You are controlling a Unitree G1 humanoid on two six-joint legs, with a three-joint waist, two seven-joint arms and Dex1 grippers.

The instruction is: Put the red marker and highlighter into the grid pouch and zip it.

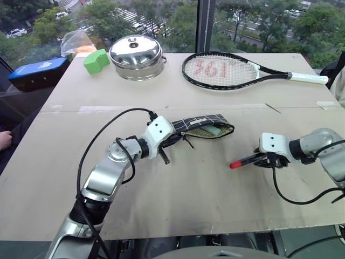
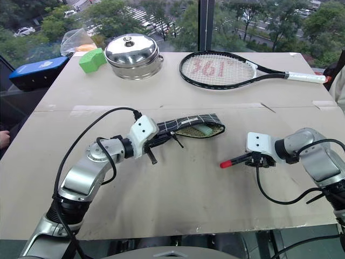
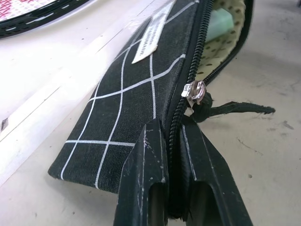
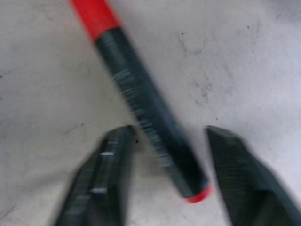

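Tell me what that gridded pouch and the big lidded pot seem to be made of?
The pouch looks like matte woven cloth: visible weave, sewn white label, soft folds, dotted yellowish lining. The pot looks like polished metal, probably steel: its lid mirrors the sky.

My table [image 1: 178,194]: pale board top, scuffed. Far edge: steel lidded pot [image 1: 136,56], green block [image 1: 96,60] beside it toward far left corner, tennis racket [image 1: 232,71] toward far right corner. Middle: grid pouch [image 1: 202,127], mouth open, highlighter [image 1: 220,130] inside. Toward right edge: red marker [image 1: 247,160] flat on board, well apart from pouch.
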